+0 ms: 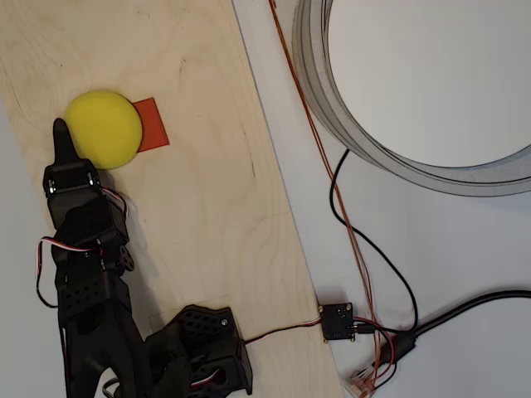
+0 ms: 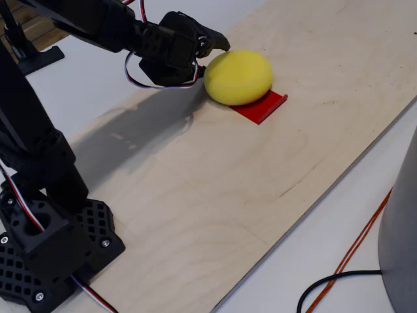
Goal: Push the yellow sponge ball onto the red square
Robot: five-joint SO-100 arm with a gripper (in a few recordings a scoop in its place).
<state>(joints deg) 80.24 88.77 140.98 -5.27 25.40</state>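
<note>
The yellow sponge ball (image 1: 104, 128) (image 2: 238, 77) rests on the wooden board, covering the left part of the red square (image 1: 155, 124) (image 2: 262, 106). The uncovered strip of the red patch shows on the ball's right in the overhead view and at its near side in the fixed view. My black gripper (image 1: 60, 134) (image 2: 217, 43) is at the ball's left edge, touching or nearly touching it. Its jaws are part open, with nothing between them.
The light wooden board (image 1: 207, 207) (image 2: 215, 189) runs diagonally over a white table. A big grey round rim (image 1: 348, 124) stands at the right, with black and orange cables (image 1: 365, 249) and a small connector box (image 1: 337, 320) beside the board. The arm's base (image 1: 199, 348) (image 2: 45, 254) sits at the near end.
</note>
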